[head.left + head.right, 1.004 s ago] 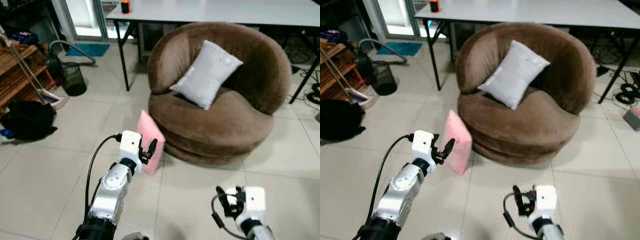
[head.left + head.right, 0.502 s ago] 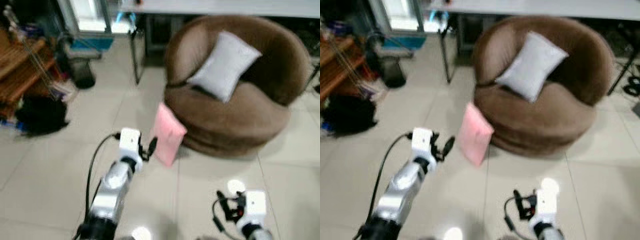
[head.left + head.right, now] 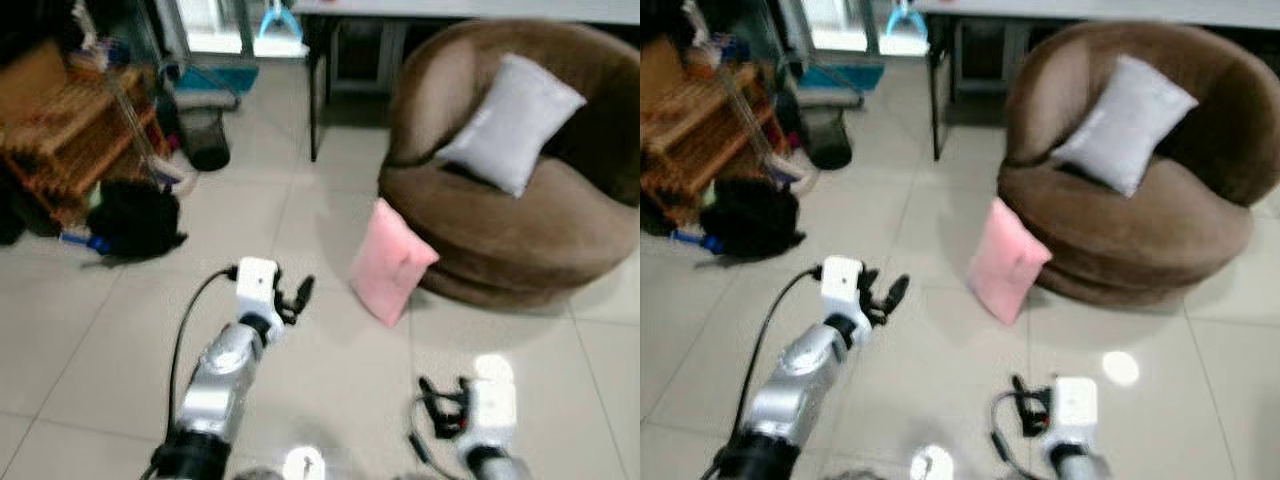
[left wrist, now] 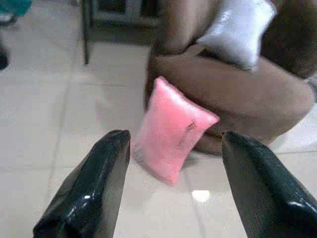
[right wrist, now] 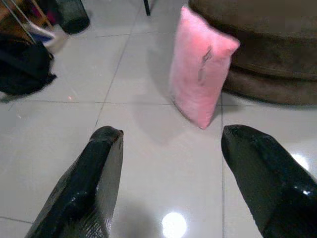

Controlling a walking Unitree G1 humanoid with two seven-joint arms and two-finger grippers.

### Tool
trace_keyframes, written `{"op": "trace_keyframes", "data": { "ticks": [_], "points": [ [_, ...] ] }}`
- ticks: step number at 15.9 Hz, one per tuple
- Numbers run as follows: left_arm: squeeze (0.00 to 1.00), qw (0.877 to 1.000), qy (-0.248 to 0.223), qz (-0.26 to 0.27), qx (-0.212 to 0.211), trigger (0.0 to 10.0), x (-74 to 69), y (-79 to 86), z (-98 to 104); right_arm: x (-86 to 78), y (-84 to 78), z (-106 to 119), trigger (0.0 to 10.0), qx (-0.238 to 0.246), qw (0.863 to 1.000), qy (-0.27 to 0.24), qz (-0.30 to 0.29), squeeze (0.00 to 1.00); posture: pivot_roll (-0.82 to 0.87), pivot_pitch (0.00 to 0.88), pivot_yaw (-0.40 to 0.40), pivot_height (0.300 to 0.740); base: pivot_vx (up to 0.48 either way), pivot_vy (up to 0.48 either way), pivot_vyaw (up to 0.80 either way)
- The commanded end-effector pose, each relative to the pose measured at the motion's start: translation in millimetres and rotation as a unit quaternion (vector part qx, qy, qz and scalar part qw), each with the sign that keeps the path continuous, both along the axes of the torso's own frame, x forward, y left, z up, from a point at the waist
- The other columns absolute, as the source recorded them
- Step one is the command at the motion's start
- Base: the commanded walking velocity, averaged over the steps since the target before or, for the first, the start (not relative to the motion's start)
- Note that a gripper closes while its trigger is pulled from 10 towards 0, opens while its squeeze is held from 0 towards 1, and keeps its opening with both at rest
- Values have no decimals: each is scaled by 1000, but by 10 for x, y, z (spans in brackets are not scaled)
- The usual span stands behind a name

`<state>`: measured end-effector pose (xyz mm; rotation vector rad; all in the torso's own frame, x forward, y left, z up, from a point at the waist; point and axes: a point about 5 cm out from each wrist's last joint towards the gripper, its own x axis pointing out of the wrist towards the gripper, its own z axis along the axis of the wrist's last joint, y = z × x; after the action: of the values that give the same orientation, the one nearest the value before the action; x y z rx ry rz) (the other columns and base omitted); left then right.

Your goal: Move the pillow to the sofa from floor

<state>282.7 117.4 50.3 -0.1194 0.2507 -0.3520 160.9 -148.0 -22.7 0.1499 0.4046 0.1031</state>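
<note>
A pink pillow (image 3: 389, 263) stands on edge on the tiled floor, leaning against the base of the round brown sofa chair (image 3: 530, 240). A grey pillow (image 3: 512, 122) rests on the chair's seat against its back. My left gripper (image 3: 296, 297) hovers above the floor a short way left of the pink pillow (image 4: 173, 131), fingers open and empty. My right gripper (image 3: 1025, 405) is low at the near edge, right of centre, also open and empty, with the pink pillow (image 5: 202, 82) ahead of it.
A black bag (image 3: 135, 217) lies on the floor at the left beside a wooden rack (image 3: 80, 125). A dark bin (image 3: 207, 138) and a table leg (image 3: 313, 95) stand behind. Bare tiles lie between my arms and the chair.
The camera has swung left, so the chair and pillows now sit further right in the picture. The pink pillow still leans on the chair. Both grippers stay open.
</note>
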Motion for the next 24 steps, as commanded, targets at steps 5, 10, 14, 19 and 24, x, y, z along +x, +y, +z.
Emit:
{"op": "trace_keyframes", "data": {
  "ticks": [5,10,14,19,24],
  "points": [
    [0,1000,1,7,22,10000,-12,70,-39,62,520,-68,10000,1,1000,18,20,0,-64,71,49,740,0,384,0],
    [0,998,-33,-11,60,10000,-12,73,11,23,321,-79,10000,-12,1000,15,16,0,-58,64,51,740,111,0,0],
    [0,996,-19,4,89,10000,25,168,-34,4,342,-76,10000,-12,1000,10,17,0,-52,76,47,740,462,0,0],
    [0,997,-32,-18,70,10000,33,112,3,155,372,213,10000,-1,997,-75,-7,0,-48,72,49,740,461,0,0],
    [0,997,-41,-13,62,10000,106,118,52,231,379,253,10000,1,996,-86,6,0,-40,59,50,740,459,0,0]
  ]
}}
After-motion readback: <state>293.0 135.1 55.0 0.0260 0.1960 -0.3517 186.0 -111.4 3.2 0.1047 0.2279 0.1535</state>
